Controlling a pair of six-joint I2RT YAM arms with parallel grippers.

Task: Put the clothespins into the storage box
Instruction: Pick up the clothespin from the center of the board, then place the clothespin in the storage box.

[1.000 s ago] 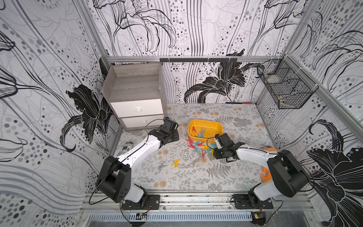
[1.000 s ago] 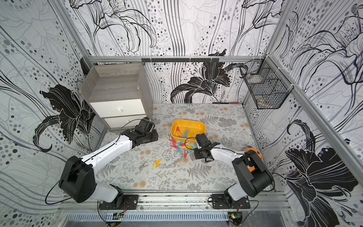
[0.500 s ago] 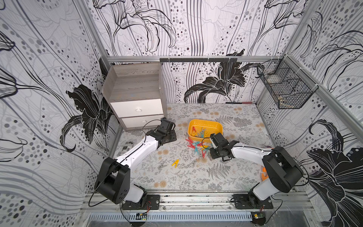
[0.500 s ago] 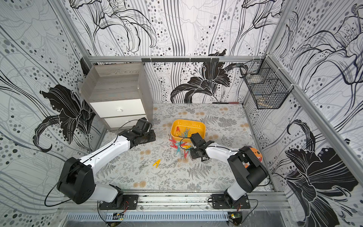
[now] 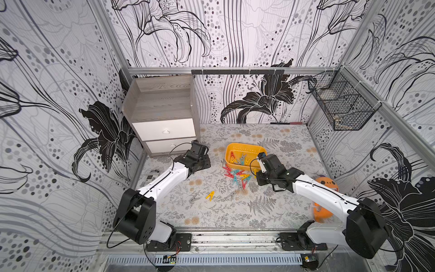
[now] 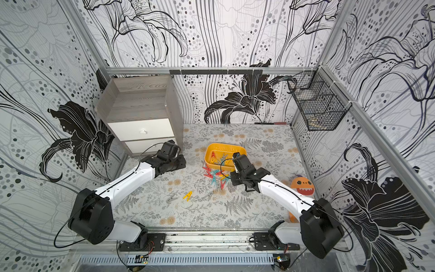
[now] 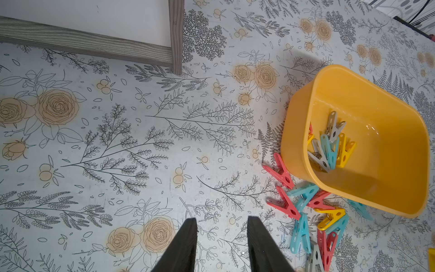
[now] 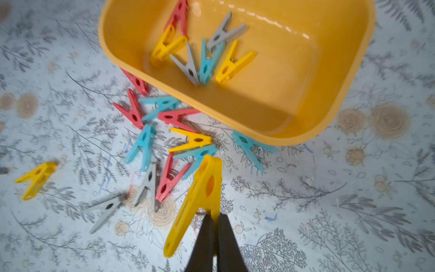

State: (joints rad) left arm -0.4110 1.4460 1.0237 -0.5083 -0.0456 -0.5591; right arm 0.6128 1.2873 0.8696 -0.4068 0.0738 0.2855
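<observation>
The held yellow clothespin is clamped by one leg in the right pincer, whose fingers are pressed together on it. Its closed nose points toward the storage box and stops short of the near rim. Just past that nose, a loose heap of clothespins in red, teal, yellow and grey lies on the tabletop, up against the box's near wall. Six more lie inside the box. In both top views a stray yellow clothespin and a grey clothespin lie apart from the heap, nearer the robot. The left pincer hangs over bare tabletop with its fingers apart and nothing between them, clear of the box and near the cabinet.
</observation>
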